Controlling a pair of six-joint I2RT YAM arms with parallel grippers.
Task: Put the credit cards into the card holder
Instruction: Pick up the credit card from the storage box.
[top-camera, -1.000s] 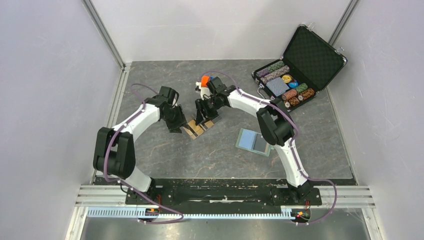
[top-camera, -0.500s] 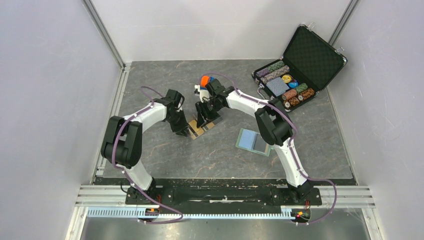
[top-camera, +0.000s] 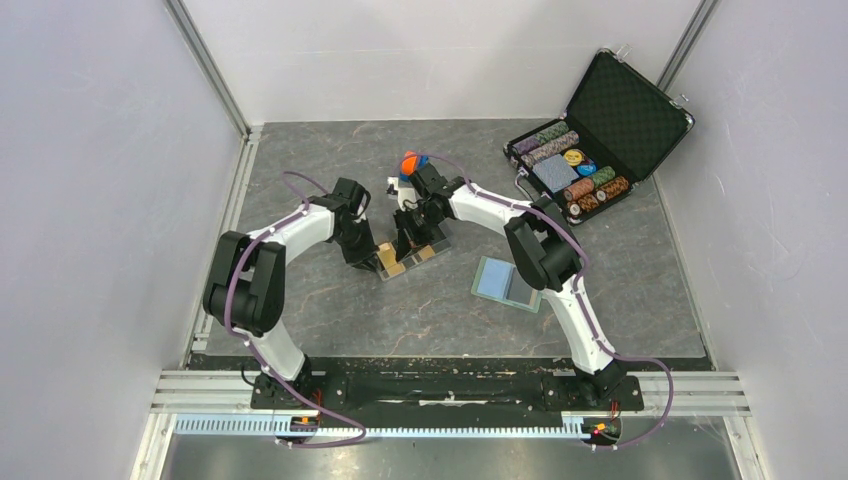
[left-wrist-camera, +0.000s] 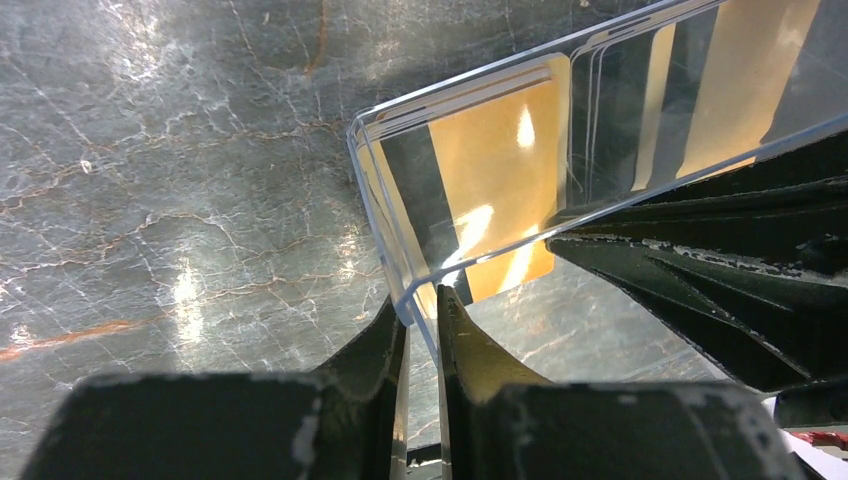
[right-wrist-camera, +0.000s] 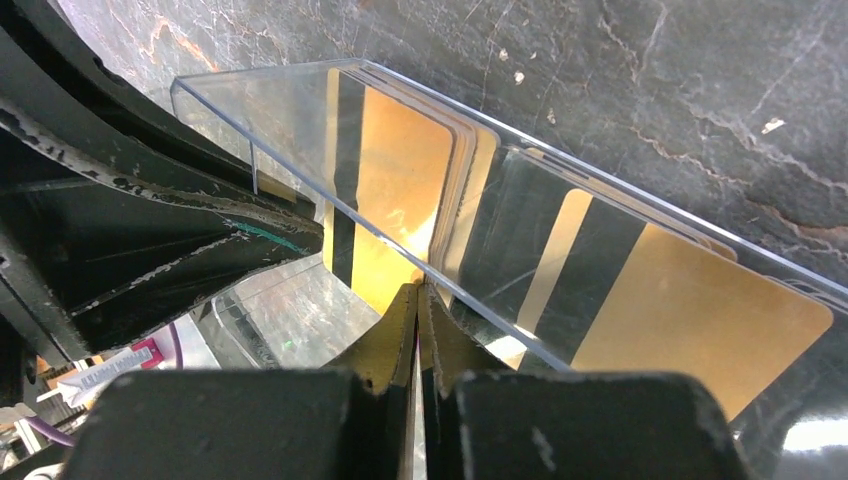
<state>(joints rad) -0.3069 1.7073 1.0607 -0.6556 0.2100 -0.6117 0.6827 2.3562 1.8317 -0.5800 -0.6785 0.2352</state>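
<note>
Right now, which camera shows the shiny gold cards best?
The right wrist view: the credit cards are big and close, gold with black stripes, inside the clear tray. The left wrist view shows one gold card clearly and the others cut off. The top view shows only tiny tan patches.

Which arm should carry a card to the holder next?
Probably right. The right fingers are shut at the cards, and the card holder lies on that side. The left fingers pinch the tray wall.

Lit brightly and evenly from overhead; cast only soft shadows. Glared off the table (left-wrist-camera: 190, 290) and credit cards (left-wrist-camera: 500, 160) (wrist views only); blurred along the bottom edge.
</note>
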